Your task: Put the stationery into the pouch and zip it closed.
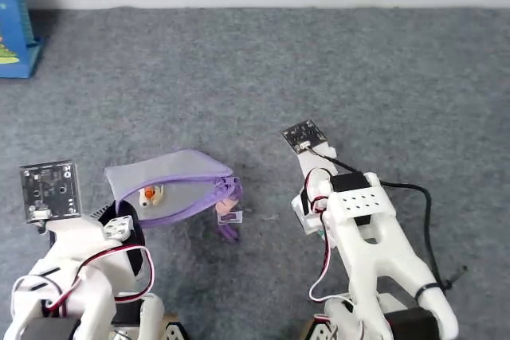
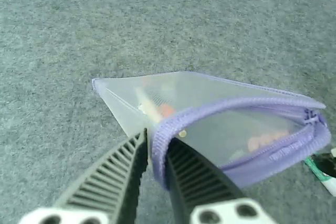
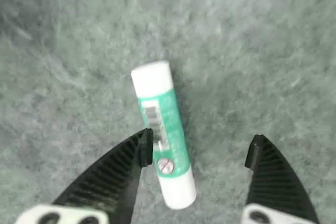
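above the grey counter (image 1: 239, 77), in front of the left arm, a see-through pouch (image 1: 171, 185) with a purple zip hung from the left claw. the left claw (image 2: 155, 142) was clamped together on the pouch's purple rim, near one end of the mouth. at least one small orange-and-white item (image 1: 148, 193) showed through the plastic, so part of the stationery appeared to be inside already. the zip looked undone, its two purple bands apart along most of the mouth, with the zip pull (image 1: 229, 216) at the end away from that claw. near that end, a white-and-green glue stick (image 3: 164, 129) lay on the counter outside the pouch, between the fingers of the right claw (image 3: 202, 140), which stood wide apart and gripped nothing. by my reading, the glue stick was yet to be picked up and put in, and the zip yet to be closed. what the items in the pouch were was hard to tell through the cloudy plastic, and from above the right arm's own body hid its claw and the spot beneath it.
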{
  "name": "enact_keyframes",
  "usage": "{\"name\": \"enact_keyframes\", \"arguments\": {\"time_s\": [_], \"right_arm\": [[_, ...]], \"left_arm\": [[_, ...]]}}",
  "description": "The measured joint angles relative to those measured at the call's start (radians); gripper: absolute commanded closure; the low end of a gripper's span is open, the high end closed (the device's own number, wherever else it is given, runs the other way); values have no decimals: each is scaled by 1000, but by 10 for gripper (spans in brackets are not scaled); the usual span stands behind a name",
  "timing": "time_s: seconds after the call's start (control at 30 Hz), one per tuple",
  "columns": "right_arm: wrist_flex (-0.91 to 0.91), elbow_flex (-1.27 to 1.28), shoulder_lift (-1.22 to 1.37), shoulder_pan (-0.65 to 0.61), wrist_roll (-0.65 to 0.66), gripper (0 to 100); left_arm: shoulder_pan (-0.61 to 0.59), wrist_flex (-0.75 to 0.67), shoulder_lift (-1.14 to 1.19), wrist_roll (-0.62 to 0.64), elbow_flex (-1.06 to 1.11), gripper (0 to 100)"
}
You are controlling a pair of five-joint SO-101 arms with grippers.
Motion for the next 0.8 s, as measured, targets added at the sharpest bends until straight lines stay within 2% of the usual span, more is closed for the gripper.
{"name": "enact_keyframes", "arguments": {"time_s": [0.27, 0.33, 0.47, 0.8], "right_arm": [[-92, 38, 8, -95, 0, 733], [-95, 38, 38, -89, 0, 796], [-112, 38, 147, -95, 0, 990], [-152, 25, 158, -78, 0, 991]], "left_arm": [[0, 8, 0, 0, 0, 988], [0, 8, 0, 0, 0, 988], [0, 8, 0, 0, 0, 988], [0, 8, 0, 0, 0, 988]]}}
